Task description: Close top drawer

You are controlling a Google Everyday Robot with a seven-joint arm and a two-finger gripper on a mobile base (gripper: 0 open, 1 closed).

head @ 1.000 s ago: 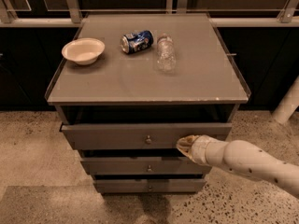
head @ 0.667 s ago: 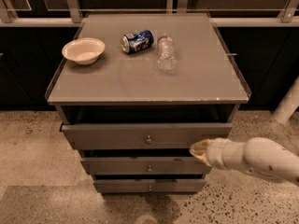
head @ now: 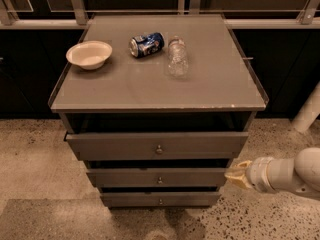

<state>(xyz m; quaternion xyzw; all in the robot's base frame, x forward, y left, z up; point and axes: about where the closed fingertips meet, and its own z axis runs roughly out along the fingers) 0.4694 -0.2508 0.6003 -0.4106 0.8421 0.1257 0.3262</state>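
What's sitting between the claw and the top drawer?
Nothing; the camera view shows a bare gap. The claw hangs low right of the top drawer, beside the middle drawer.

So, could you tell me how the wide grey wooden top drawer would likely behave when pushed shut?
The grey wooden top drawer stands ajar with a flat, rigid-looking front, so it should probably slide in without flexing. A push near its right end, just above the gripper, might skew it; nearer the small round metal knob seems steadier.
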